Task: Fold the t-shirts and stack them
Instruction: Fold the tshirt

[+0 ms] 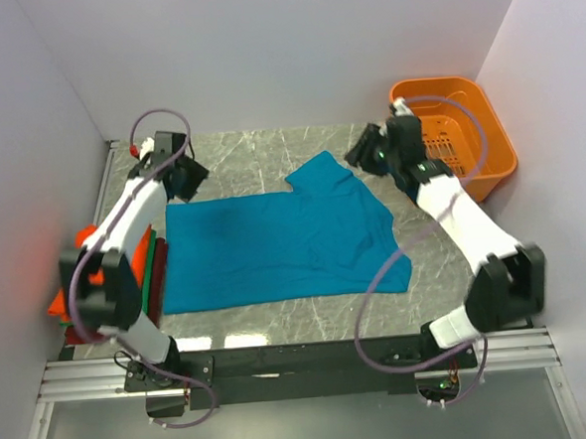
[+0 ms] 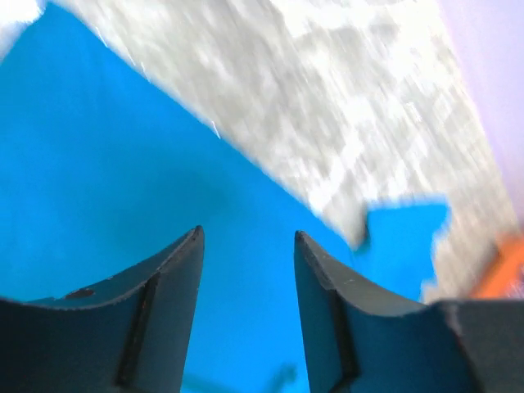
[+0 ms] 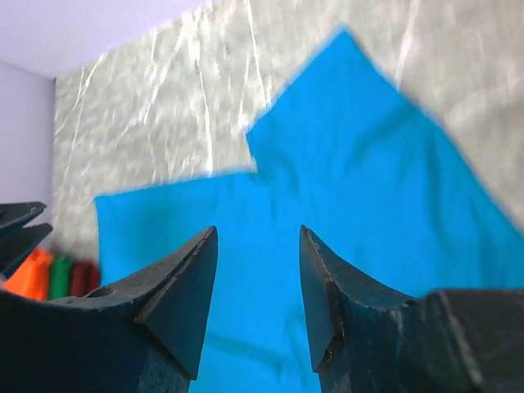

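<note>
Desk (image 1: 259,147) of grey marbled stone carries everything. The teal-blue t-shirt (image 1: 275,245) lies flat, near side already folded in, across its middle, long axis running left to right between the two arms, hem end toward the left arm, sleeves and neck toward the right. The orange basket (image 1: 486,118) stands at the far right corner, well apart from the cloth. The folded t-shirts (image 1: 149,268), orange, green and dark red, sit stacked at the left edge under the left arm, just beside the hem.

The left tool (image 1: 189,176) hovers over the far left corner of the teal cloth, fingers moderately apart with nothing between them. The right tool (image 1: 364,153) hangs just past the far sleeve (image 1: 322,170), likewise parted and empty; its wrist view looks down on that sleeve.

Each arm is nearest its own end of the far long edge. My judgement is that the coming fold turns on this: both tools drop onto that edge, left at the corner, right at the sleeve, and draw it toward the near edge, across the short axis.
</note>
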